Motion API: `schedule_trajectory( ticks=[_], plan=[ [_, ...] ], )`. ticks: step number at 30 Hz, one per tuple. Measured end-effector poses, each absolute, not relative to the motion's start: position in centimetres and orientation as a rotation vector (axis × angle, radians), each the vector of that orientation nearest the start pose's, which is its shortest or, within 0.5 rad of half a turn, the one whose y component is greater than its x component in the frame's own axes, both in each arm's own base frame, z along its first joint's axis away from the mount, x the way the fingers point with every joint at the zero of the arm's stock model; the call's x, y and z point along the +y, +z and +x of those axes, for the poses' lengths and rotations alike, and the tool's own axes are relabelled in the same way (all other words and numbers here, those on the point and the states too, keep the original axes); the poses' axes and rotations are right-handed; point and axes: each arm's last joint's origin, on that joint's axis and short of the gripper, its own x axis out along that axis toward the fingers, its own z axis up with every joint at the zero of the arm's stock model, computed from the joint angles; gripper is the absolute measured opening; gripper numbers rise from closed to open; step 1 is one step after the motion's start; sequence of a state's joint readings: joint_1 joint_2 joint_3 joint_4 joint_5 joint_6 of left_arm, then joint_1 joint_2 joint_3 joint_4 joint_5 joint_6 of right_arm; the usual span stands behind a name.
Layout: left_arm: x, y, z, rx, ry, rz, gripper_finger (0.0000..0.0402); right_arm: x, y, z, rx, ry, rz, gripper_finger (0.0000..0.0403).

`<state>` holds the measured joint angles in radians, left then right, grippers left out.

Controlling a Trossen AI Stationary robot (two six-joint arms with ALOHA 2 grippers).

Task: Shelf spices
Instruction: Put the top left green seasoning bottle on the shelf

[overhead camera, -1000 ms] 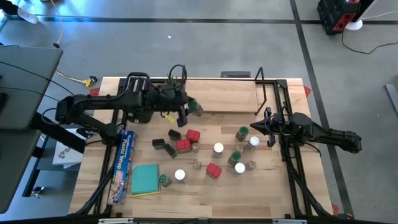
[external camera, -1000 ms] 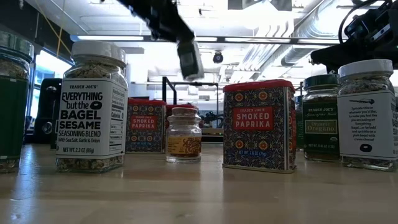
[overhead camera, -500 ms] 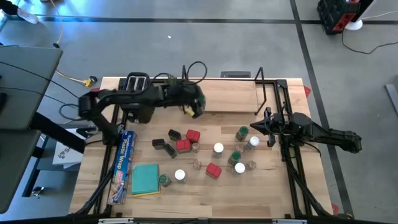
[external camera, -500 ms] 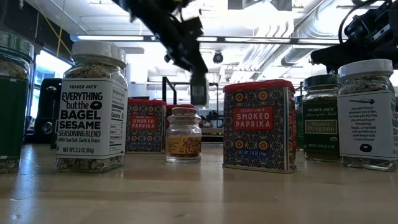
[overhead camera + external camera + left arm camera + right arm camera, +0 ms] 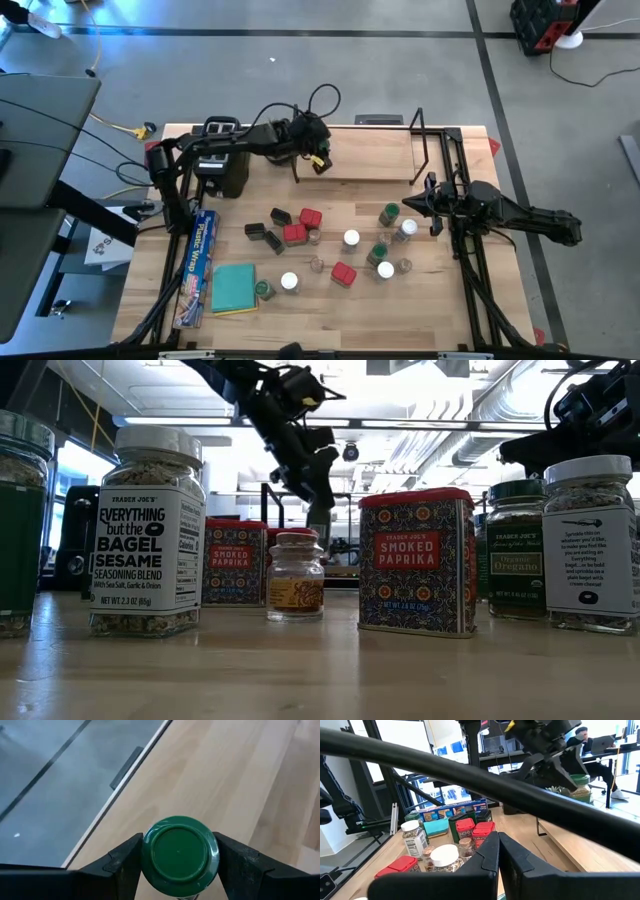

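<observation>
From table height, the white-lidded jar (image 5: 148, 532) reads "TRADER JOE'S EVERYTHING but the BAGEL SESAME SEASONING BLEND", with "With Sea Salt, Garlic & Onion" beneath. The near red tin (image 5: 416, 560) says "TRADER JOE'S SMOKED PAPRIKA", and the red tin farther back (image 5: 236, 561) carries the same words. A green-lidded jar (image 5: 516, 550) bears "TRADER JOE'S" and "Organic Oregano". From above, the blue box (image 5: 201, 256) shows "Plastic Wrap". Smaller print on the other jars is too fine to read.

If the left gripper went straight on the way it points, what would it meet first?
The shelf: the left gripper, holding a green-lidded jar, points down at its plank. The jar's base would likely touch first.
</observation>
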<state>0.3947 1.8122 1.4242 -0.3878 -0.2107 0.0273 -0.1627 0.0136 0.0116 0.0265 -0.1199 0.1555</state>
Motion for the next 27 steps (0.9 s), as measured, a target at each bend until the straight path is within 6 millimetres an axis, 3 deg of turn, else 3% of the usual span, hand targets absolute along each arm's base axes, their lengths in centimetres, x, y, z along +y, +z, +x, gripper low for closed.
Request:
schedule_trajectory(
  ticks=[10,19,27],
  plan=[
    [17.6,25.5,36.1,0.783,0.546,-0.111,0.0236,-1.2,16.9,9.7,-0.027,-0.041,0.152,0.0],
    [17.6,25.8,35.8,0.791,0.533,-0.088,0.0254,-1.2,16.9,9.7,-0.027,-0.041,0.152,0.0],
    [16.6,29.5,33.7,0.778,0.559,0.031,0.0254,-1.2,16.9,9.7,-0.028,-0.041,0.152,0.0]
  ],
)
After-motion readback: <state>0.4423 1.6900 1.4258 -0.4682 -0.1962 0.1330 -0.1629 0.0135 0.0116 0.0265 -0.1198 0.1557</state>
